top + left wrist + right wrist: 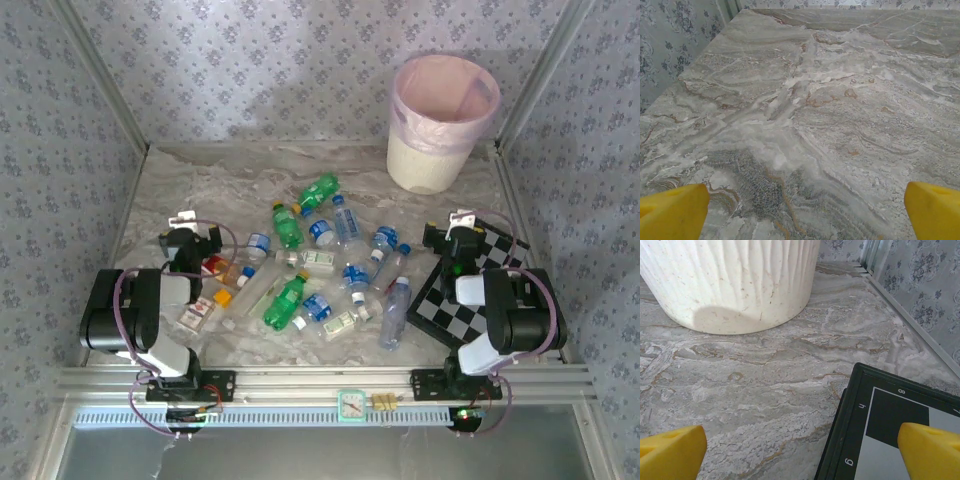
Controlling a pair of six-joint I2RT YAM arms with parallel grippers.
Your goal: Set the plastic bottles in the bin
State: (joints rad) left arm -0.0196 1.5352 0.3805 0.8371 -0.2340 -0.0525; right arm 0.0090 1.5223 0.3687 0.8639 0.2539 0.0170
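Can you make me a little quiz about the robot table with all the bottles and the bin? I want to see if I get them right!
1. True or false: the bin lies tipped over among the plastic bottles.
2. Pick one. Which flat thing lies just below the right gripper? A: a chessboard. B: a plate. C: a book.
3. Fill the gap: the left gripper is ____, with bare table between its yellow fingertips.

Key
1. False. It stands upright at the far right, apart from the bottles.
2. A.
3. open
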